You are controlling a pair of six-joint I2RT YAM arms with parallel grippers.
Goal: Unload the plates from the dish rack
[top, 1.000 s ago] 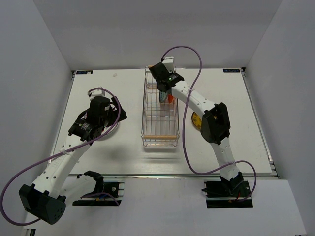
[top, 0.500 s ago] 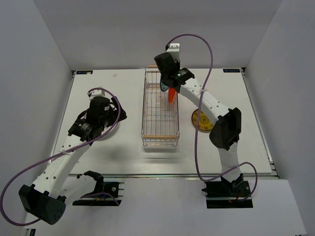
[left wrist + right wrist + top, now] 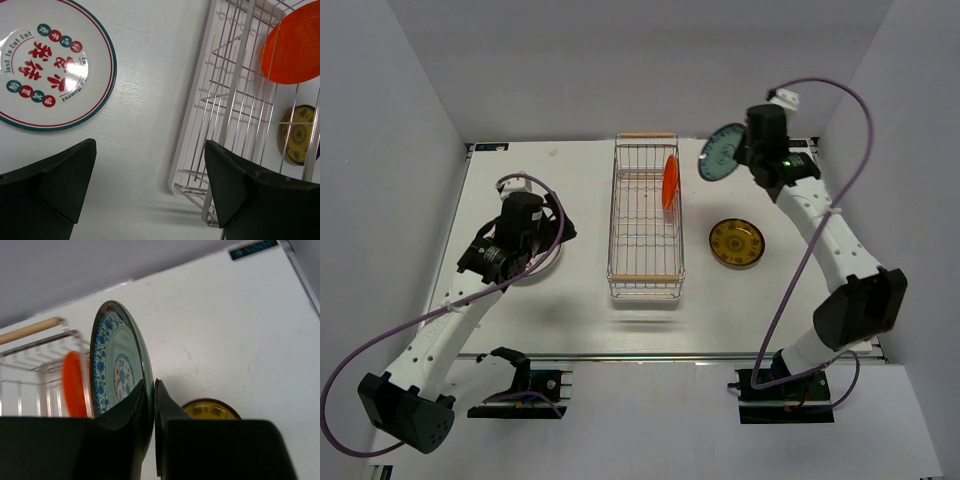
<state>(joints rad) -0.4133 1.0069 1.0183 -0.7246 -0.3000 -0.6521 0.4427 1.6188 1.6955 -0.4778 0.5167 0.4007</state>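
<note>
The dish rack (image 3: 645, 225) stands mid-table with an orange-red plate (image 3: 670, 182) upright near its far end. My right gripper (image 3: 745, 150) is shut on the rim of the grey-teal plate (image 3: 722, 153) and holds it on edge in the air, right of the rack; the right wrist view shows the plate (image 3: 117, 370) in the gripper (image 3: 150, 385). The mustard-yellow plate (image 3: 737, 243) lies flat on the table. My left gripper (image 3: 542, 248) is open and empty above the table, beside the white plate with red marks (image 3: 47, 65). The rack (image 3: 240, 100) is to its right.
White walls close the table in at the back and both sides. The rack's far wooden handle (image 3: 30, 330) shows in the right wrist view. The orange-red plate (image 3: 295, 47) and the yellow plate (image 3: 298, 135) show through the rack wires in the left wrist view.
My right gripper has lifted the grey-teal plate out of the rack and carried it right toward the back right of the table. The left arm has barely moved.
</note>
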